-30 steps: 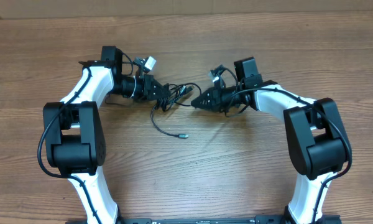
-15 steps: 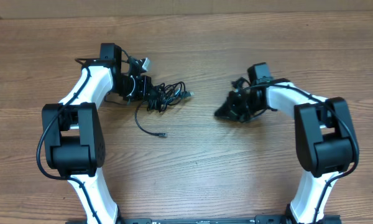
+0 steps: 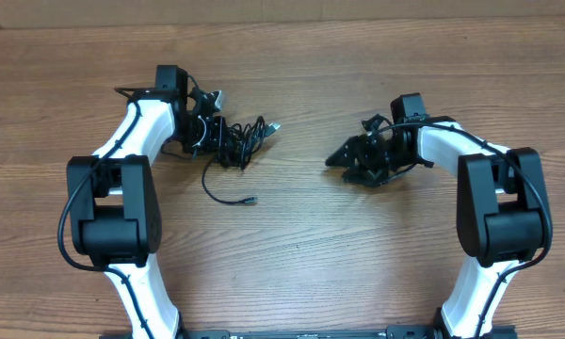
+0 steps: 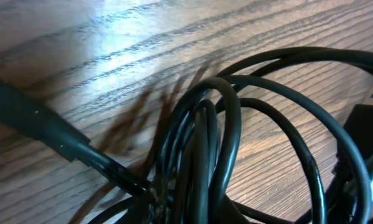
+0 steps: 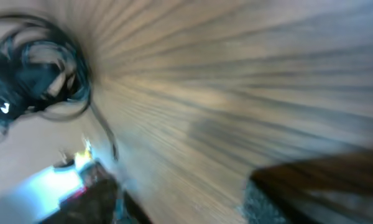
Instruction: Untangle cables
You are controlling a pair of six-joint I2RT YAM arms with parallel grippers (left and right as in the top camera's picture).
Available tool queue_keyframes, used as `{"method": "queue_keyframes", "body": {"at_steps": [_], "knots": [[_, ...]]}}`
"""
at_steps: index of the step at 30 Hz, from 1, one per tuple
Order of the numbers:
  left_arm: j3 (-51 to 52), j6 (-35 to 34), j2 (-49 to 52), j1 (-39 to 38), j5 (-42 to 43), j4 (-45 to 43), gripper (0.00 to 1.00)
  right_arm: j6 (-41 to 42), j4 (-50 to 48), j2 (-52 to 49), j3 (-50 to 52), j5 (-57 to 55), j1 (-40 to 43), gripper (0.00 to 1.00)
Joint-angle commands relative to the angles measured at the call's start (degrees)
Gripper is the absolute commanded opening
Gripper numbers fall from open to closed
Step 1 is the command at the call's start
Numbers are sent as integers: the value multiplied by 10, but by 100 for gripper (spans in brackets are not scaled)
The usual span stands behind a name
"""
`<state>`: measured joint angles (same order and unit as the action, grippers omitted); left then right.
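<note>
The cables are a bunch of thin black loops on the wood, with a metallic plug at the upper right and one loose tail trailing toward me. My left gripper is pressed into the bunch's left side. In the left wrist view the cables cover the lower and right parts of the frame and converge at the bottom edge, hiding the fingers. My right gripper stands well to the right of the bunch, open and holding nothing. In its blurred wrist view bare wood lies between the fingers of the right gripper, and the cables show far off.
The wooden table carries only the two arms and the bunch. The left arm's base link and the right arm's stand near the front edge. Thicker black arm wiring hangs at the right wrist.
The right gripper let go of the cables, opened and pulled back to the right. The left gripper dragged the bunch left, and the loose tail followed.
</note>
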<state>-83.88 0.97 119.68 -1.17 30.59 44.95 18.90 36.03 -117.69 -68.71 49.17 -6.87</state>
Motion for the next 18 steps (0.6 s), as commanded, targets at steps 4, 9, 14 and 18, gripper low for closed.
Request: {"method": "queue_keyframes", "body": {"at_steps": [4,9,14,18], "knots": [[5,10,11,-5,10,0,32,-14,-9,-3,1,6,-14,82],[-2,94,9,-5,145,23,43,-14,-10,-3,1,6,-28,84],[-22,151,2,-7,200,79,48,-14,-10,-3,1,6,-45,84],[-22,150,0,-14,187,84,54,-13,-17,-3,1,6,-66,85]]}}
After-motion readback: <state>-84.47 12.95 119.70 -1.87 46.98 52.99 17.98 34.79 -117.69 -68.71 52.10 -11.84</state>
